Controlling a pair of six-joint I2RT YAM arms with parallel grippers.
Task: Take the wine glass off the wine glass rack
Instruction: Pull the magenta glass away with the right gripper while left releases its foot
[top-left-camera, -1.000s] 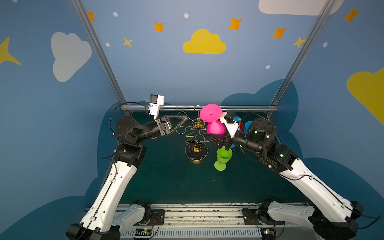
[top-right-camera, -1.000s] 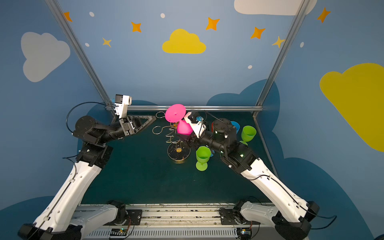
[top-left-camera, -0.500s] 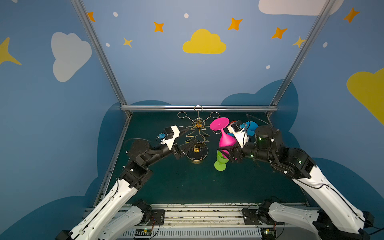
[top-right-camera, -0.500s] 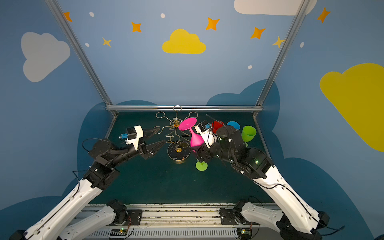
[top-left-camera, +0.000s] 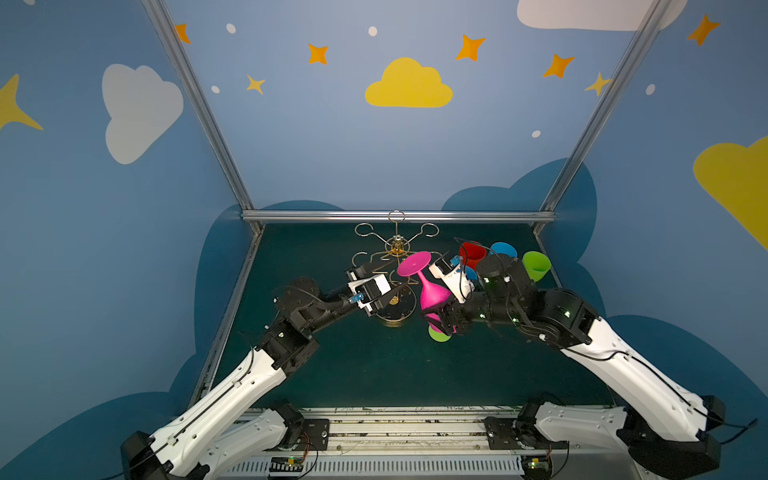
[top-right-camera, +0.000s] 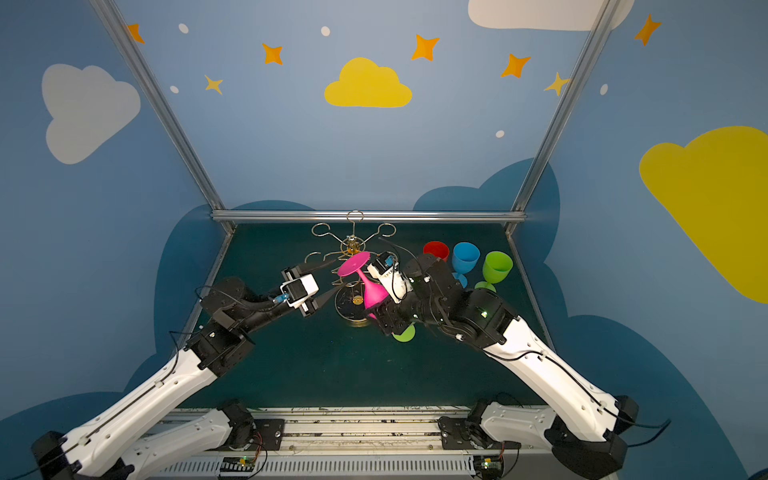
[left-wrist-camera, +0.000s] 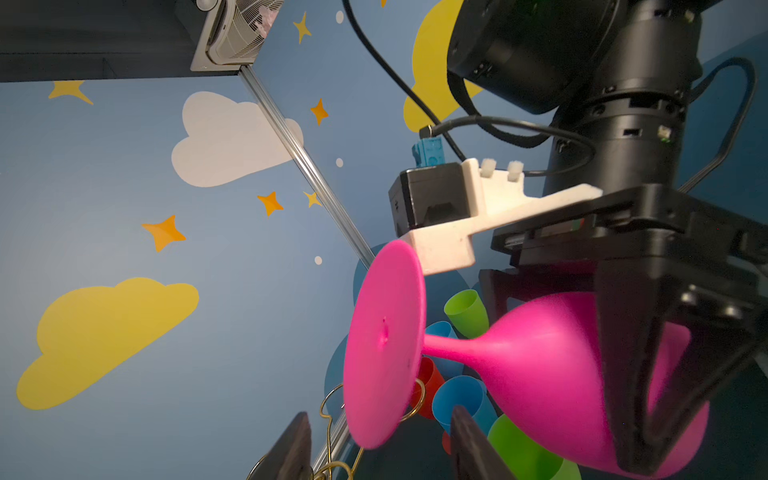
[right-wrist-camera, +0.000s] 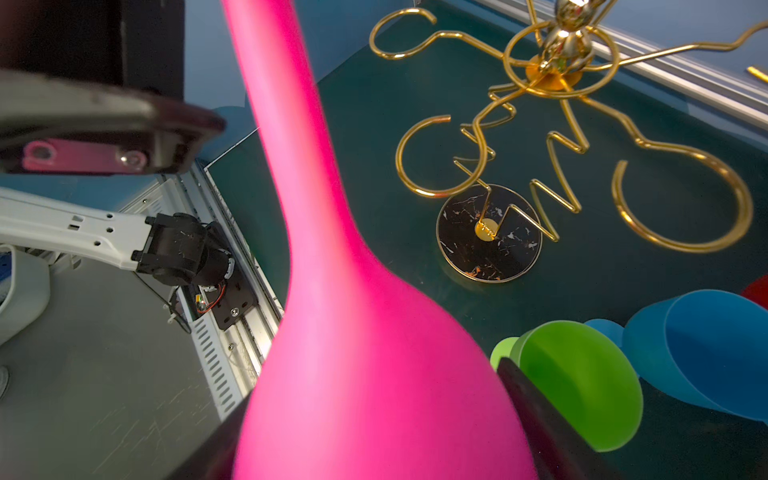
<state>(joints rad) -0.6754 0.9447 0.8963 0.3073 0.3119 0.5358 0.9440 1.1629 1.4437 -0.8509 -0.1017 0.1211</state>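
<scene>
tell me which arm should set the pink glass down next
Right. The right gripper holds the pink glass by its bowl, foot up, off the rack. The left gripper is open and empty near the rack, so it would need a handover first.

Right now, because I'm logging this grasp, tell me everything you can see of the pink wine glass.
The pink wine glass looks like opaque matte plastic: flat round foot, slim stem, rounded bowl. It is held in the air, upside down and tilted, foot uppermost. The right gripper is closed around its bowl. Its foot is close to the gold arms of the rack; whether they touch I cannot tell.
</scene>
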